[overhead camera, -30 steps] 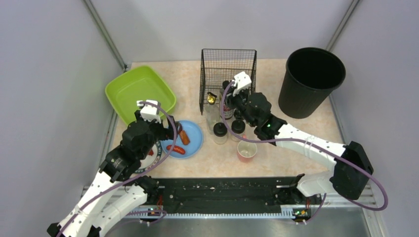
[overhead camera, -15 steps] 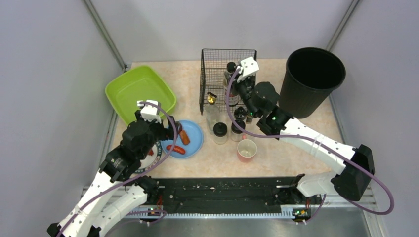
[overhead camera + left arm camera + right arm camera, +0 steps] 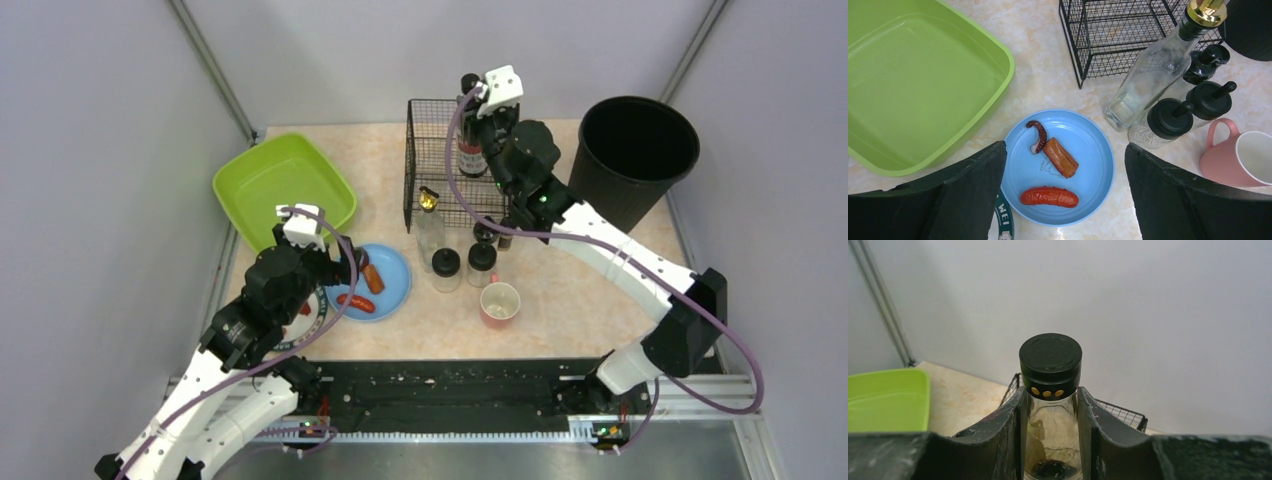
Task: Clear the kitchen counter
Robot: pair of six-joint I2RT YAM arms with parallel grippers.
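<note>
Kitchen counter (image 3: 375,165) — beige stone-look top, lying beyond the arm bases and carrying every item. Right gripper (image 3: 1050,402) is clamped on the neck of a black-capped glass bottle (image 3: 1050,360), upright, held at the top edge of the wire basket (image 3: 440,190). Left gripper (image 3: 1065,150) is spread wide, holding nothing, above the blue plate (image 3: 1093,165) with 2 sausage (image 3: 1049,196) pieces and a small octopus tentacle. Also on the counter: green tub (image 3: 280,190), black bin (image 3: 630,160), pink mug (image 3: 500,305) — 2 black-lidded jars (image 3: 445,268) stand near the mug.

I see the tabletop (image 3: 380,165), green tub (image 3: 283,190) far left, wire basket (image 3: 440,150) and black bin (image 3: 650,200) far, blue plate (image 3: 395,292), jars (image 3: 445,268), pink mug (image 3: 499,305) nearer.
</note>
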